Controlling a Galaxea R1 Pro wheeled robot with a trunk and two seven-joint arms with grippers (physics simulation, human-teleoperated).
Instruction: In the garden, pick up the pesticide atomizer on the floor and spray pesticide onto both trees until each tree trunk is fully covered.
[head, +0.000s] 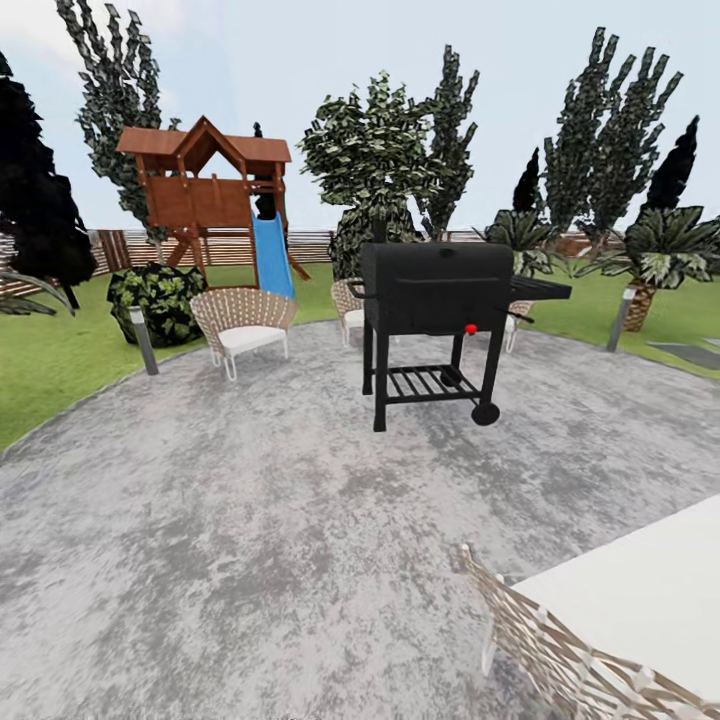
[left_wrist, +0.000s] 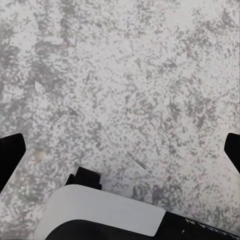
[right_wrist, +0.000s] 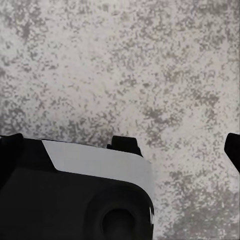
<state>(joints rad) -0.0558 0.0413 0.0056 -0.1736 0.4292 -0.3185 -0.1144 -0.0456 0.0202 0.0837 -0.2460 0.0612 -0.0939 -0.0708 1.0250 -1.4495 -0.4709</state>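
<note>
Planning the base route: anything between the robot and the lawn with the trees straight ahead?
Yes. A black grill stands mid-patio, directly ahead, with wicker chairs beside and behind it. A white table with another wicker chair sits close at the right. The atomizer's position cannot be judged. Both wrist views look down on bare paving.

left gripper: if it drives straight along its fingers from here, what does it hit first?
Most likely the speckled grey patio paving: the left gripper points at it with its fingers wide apart and nothing between them. How far off the paving lies is unclear.
</note>
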